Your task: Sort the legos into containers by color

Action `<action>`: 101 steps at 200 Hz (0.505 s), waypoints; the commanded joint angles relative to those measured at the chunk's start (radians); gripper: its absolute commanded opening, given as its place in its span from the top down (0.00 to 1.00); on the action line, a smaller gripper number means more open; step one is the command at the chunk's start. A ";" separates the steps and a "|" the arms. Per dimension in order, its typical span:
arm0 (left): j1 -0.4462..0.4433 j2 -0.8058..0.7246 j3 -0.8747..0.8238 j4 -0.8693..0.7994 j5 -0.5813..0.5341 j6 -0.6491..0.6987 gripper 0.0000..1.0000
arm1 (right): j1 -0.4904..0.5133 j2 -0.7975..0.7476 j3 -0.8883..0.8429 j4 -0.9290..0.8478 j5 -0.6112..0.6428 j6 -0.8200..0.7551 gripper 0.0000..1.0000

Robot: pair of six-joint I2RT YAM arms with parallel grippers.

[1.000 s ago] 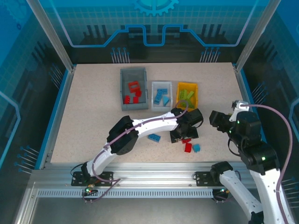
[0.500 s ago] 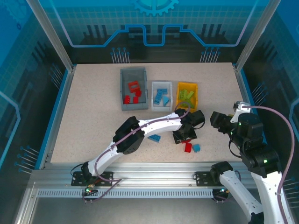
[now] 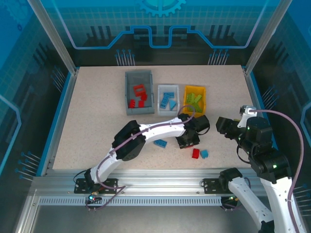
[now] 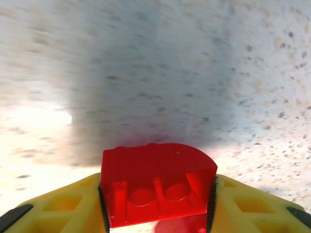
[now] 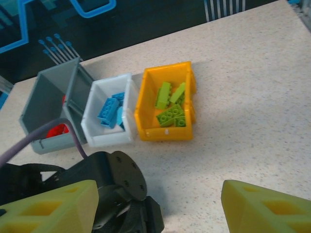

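Note:
My left gripper (image 4: 158, 196) is shut on a red lego (image 4: 155, 167), its yellow fingers pressed to both sides just above the table. From above, that gripper (image 3: 188, 141) sits in front of the containers. A red lego (image 3: 196, 153), a small blue lego (image 3: 204, 153) and a further blue lego (image 3: 160, 143) lie loose on the table. The grey bin (image 3: 129, 92) holds red legos, the white bin (image 3: 168, 110) blue ones, the orange-yellow bin (image 3: 195, 112) green ones. My right gripper (image 3: 221, 125) hangs open to the right, holding nothing.
In the right wrist view the left arm's black wrist (image 5: 112, 179) lies low between the right gripper's fingers (image 5: 48, 208). The bins stand in a row behind it: grey (image 5: 43, 104), white (image 5: 104, 135), orange-yellow (image 5: 165, 132). The table's blue side rail (image 3: 255, 97) runs along the right.
The left gripper has shut on a red lego and shifted slightly left and back. One red lego near the loose pair is gone from the table. The right arm barely moved.

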 commanded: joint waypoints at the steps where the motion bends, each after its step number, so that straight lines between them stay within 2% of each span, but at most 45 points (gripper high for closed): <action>1: 0.056 -0.233 -0.115 0.014 -0.136 0.045 0.56 | 0.016 0.029 -0.033 0.090 -0.166 -0.049 0.32; 18: 0.119 -0.355 -0.209 0.019 -0.172 0.091 0.56 | 0.052 0.058 -0.064 0.160 -0.242 -0.063 0.33; 33: 0.190 -0.453 -0.283 0.020 -0.202 0.145 0.55 | 0.141 0.081 -0.086 0.219 -0.219 -0.067 0.33; 52: 0.304 -0.550 -0.354 0.035 -0.223 0.247 0.55 | 0.326 0.139 -0.087 0.264 -0.079 -0.076 0.32; 74: 0.449 -0.577 -0.373 0.067 -0.197 0.386 0.55 | 0.561 0.259 -0.061 0.322 0.089 -0.078 0.32; 84: 0.498 -0.566 -0.363 0.082 -0.208 0.454 0.55 | 0.638 0.311 -0.047 0.352 0.144 -0.074 0.32; 101: 0.557 -0.514 -0.314 0.101 -0.229 0.542 0.55 | 0.710 0.387 -0.025 0.400 0.197 -0.067 0.32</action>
